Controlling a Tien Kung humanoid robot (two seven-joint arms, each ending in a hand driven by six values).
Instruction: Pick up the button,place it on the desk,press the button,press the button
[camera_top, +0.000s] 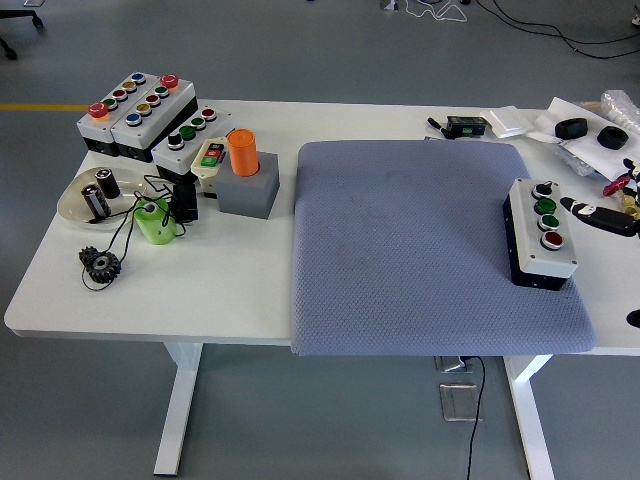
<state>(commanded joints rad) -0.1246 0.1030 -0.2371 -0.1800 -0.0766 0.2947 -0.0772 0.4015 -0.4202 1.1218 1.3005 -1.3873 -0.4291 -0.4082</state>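
A white-topped button box with black sides lies on the right part of the blue-grey mat. Its top carries a row of a black, two green and a red button. My right hand comes in low from the right edge, black, and its tip lies just right of the box near the upper buttons. Most of the hand is cut off by the picture's edge. It does not touch the box's top. My left hand is out of view.
Several more button boxes stand at the back left. Near them are an orange cylinder on a grey block, a green cup, a dish with batteries and black gears. Small black parts and papers lie at the back right.
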